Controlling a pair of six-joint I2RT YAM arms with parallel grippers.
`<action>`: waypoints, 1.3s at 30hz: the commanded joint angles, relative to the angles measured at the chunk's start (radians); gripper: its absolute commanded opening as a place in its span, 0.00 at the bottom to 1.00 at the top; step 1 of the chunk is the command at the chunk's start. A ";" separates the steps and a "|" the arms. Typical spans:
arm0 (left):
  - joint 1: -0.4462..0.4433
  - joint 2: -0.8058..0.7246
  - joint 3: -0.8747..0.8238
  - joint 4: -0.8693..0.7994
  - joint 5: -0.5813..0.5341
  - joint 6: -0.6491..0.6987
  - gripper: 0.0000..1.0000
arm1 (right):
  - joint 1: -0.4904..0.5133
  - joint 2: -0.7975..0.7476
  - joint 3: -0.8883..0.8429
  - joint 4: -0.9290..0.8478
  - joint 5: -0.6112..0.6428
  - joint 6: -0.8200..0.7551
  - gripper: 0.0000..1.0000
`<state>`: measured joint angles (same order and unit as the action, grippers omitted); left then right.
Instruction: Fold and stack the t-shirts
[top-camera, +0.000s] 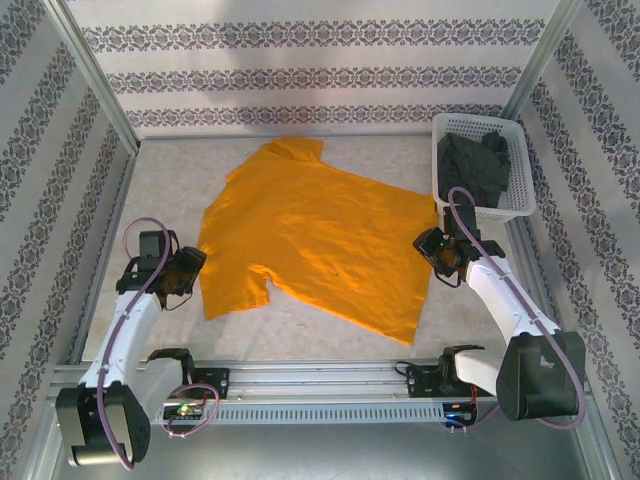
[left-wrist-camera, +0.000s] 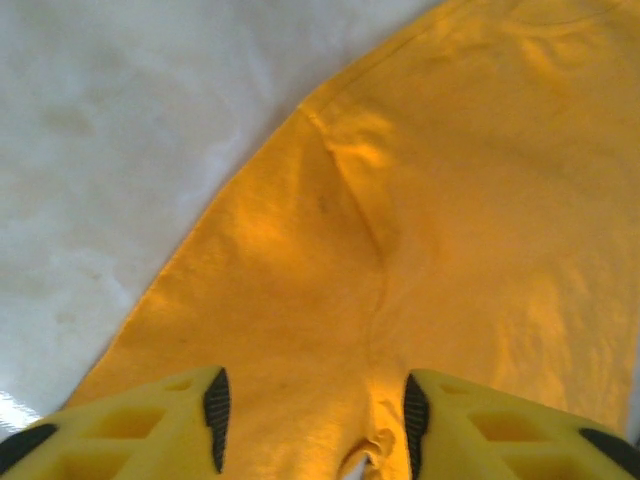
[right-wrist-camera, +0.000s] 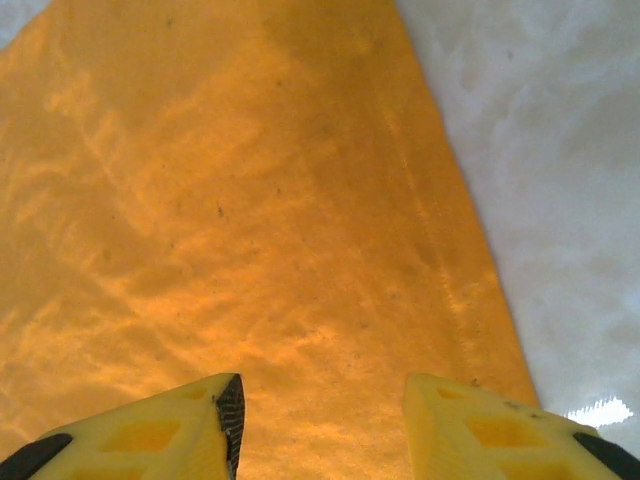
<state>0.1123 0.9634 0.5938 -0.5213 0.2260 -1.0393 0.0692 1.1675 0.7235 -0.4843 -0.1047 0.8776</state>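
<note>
The bright orange-yellow t-shirt (top-camera: 310, 235) lies spread flat across the middle of the table, collar toward the left. My left gripper (top-camera: 190, 268) hovers at its left sleeve edge. In the left wrist view that gripper (left-wrist-camera: 315, 425) stands open over the sleeve seam (left-wrist-camera: 375, 240), with nothing pinched. My right gripper (top-camera: 437, 252) sits at the shirt's right edge. In the right wrist view it (right-wrist-camera: 320, 430) is open above the cloth beside the stitched hem (right-wrist-camera: 450, 270). The dark charcoal-grey t-shirt (top-camera: 475, 165) is bunched inside the basket.
A white lattice basket (top-camera: 520, 195) stands at the back right corner. Patterned walls close in the pale table (top-camera: 165, 180) on three sides. A metal rail (top-camera: 320, 380) carrying the arm bases runs along the near edge.
</note>
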 joint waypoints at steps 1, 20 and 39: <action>-0.005 0.092 0.054 0.077 -0.018 0.004 0.45 | 0.034 0.002 -0.039 -0.033 0.006 0.085 0.46; -0.089 1.037 0.705 0.426 0.072 0.119 0.38 | 0.126 0.446 0.160 0.104 0.082 0.187 0.44; 0.170 0.915 0.317 0.543 0.038 -0.028 0.35 | 0.232 0.941 0.709 -0.122 -0.019 0.129 0.46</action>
<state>0.2504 1.8679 0.9813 0.0776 0.2958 -1.0496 0.2836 2.0232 1.3800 -0.5247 -0.0795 1.0222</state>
